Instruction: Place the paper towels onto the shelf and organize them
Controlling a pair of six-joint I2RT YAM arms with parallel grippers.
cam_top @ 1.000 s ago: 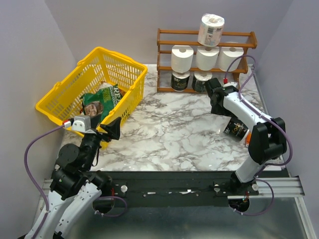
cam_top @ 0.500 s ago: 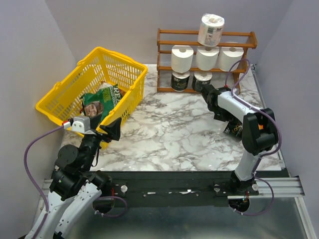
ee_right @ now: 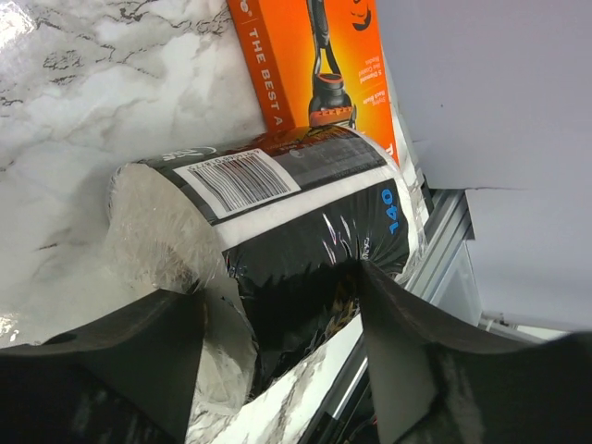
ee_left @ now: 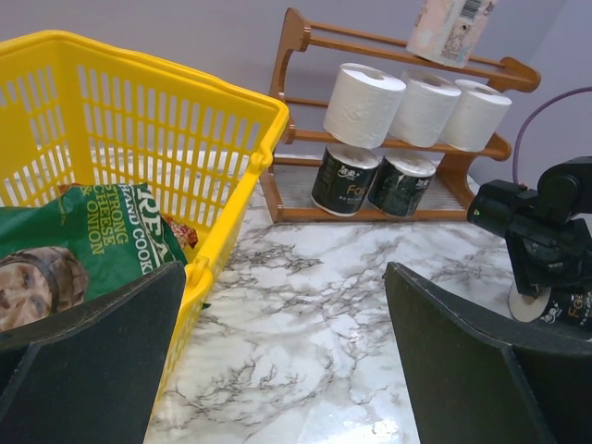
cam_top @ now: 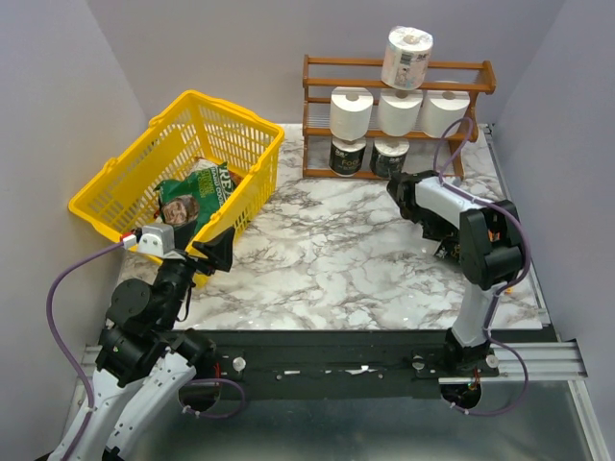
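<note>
We see the marble table carrying the yellow basket left of the shelf. The paper towels sit on the shelf: three white on its middle tier, two dark-wrapped below, and a printed roll tilted on top. Well in front-left of the shelf, the left gripper gapes wide, holding nothing. In front-right of the shelf, the right gripper is spread wide around a dark-wrapped roll lying beside an orange box — whether it presses, we cannot tell.
</note>
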